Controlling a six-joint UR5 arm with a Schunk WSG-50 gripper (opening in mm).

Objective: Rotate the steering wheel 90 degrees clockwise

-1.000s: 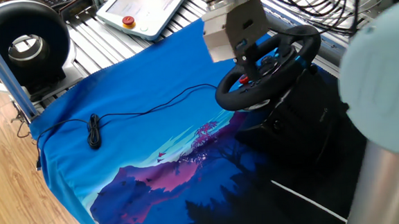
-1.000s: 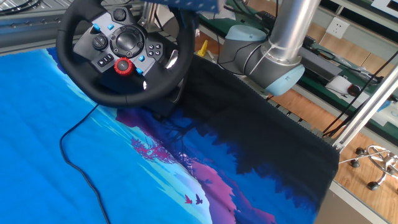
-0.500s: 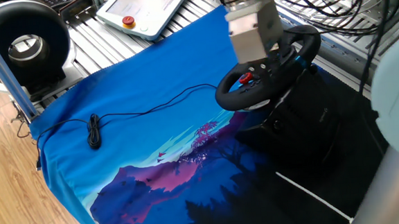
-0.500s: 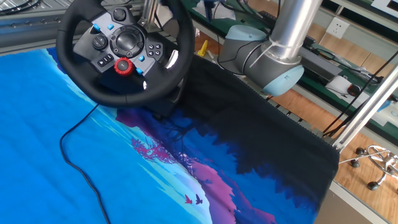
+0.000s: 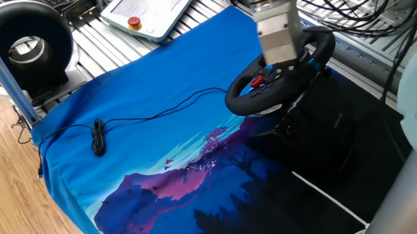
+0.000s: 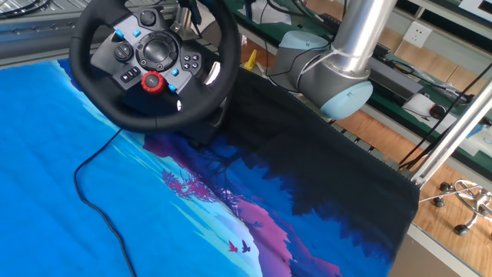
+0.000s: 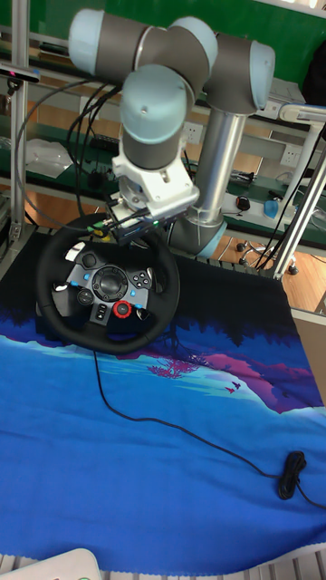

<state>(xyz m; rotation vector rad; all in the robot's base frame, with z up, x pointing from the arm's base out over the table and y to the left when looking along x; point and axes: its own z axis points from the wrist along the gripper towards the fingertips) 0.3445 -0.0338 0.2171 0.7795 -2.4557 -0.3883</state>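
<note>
Steering wheel [image 7: 107, 291]: black padded rim with red and blue buttons on its hub, tilted on a dark base at the far edge of the mat — the end nearest the arm's column.
Hub: a red round button [image 6: 151, 81] sits low on the face, blue ones beside it (the same red button shows in the tall fixed view).
Gripper [image 7: 136, 225]: at the upper rim of the wheel, just behind its top edge; the fingertips are hidden behind the rim and by the wrist block in every view, so I cannot tell whether the fingers are apart, together or clamped on the rim.
Arm [image 7: 154, 100]: grey-and-blue joints bent over above the wheel, the silver column [image 6: 358, 35] rising right behind it.
Mat [image 5: 153, 157]: blue cloth printed with a purple and dark landscape, spread under the wheel and over most of the table.
Cable [image 5: 157, 113]: thin, black, running from the wheel's base across the mat — passing through a small coiled bundle [image 5: 98, 137] well apart from the wheel, then on to the mat's edge.
Ring-shaped device [image 5: 24, 47]: black with a white centre, off the mat's corner.
Pendant [image 5: 151, 10]: white tablet with a red button, lying beyond the mat.
</note>
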